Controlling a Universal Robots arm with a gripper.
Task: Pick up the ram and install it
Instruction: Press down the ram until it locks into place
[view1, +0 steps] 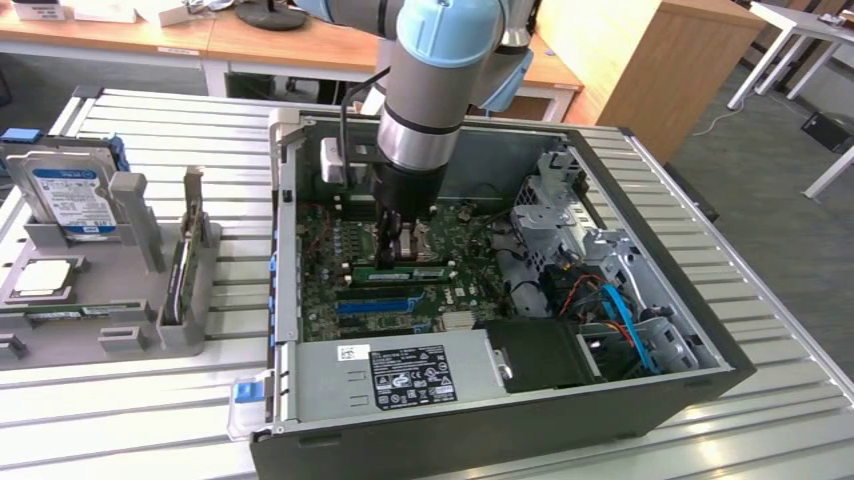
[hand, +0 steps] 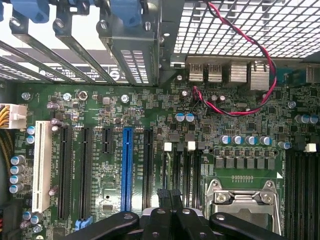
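Observation:
The ram (view1: 416, 271), a long green stick with a pale label, lies along a slot on the motherboard (view1: 334, 290) inside the open computer case (view1: 667, 400). My gripper (view1: 394, 256) reaches straight down into the case, with its black fingertips right at the ram's upper edge near its end on the exterior view's left. In the wrist view my gripper (hand: 170, 194) is shut, its tips closed on the ram's thin upper edge. The fingers hide the ram there.
A grey fixture (view1: 120, 335) on the exterior view's left holds a hard drive (view1: 67, 195) and a chip (view1: 40, 280). Inside the case are the power supply (view1: 400, 375), a metal drive cage (view1: 561, 210), blue cables (view1: 621, 310) and a blue slot (hand: 127, 170).

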